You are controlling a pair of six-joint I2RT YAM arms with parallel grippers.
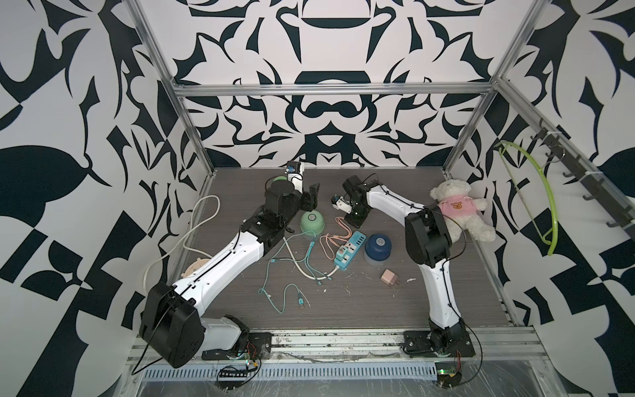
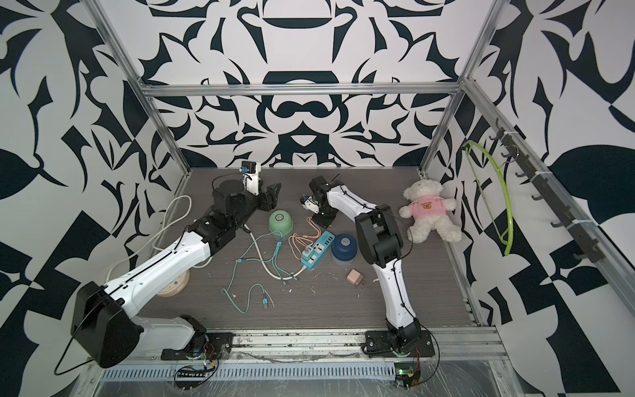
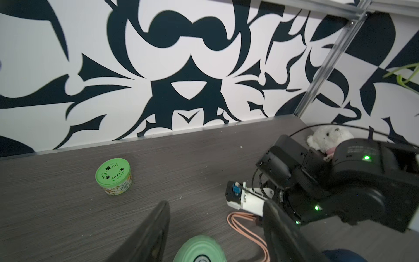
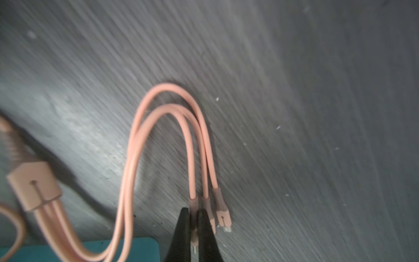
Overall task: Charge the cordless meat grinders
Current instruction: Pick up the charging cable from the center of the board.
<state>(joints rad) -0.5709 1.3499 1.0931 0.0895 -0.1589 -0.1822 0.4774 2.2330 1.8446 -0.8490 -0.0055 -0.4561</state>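
Grey wood-grain tabletop (image 1: 343,302) flecked with white crumbs (image 4: 217,99), black-and-white patterned walls (image 1: 326,103), left gripper (image 3: 215,204) spread wide, right gripper (image 4: 193,209) pinched on pink rubbery cable plug (image 4: 193,201)

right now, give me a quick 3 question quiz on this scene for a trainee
1. True or false: the right gripper is shut on one plug of the pink cable.
2. What lies between the mint green grinder and the dark blue grinder? A) teddy bear B) blue power strip C) pink wall adapter
3. Is the left gripper open or shut?
Key: 1 true; 2 B; 3 open.
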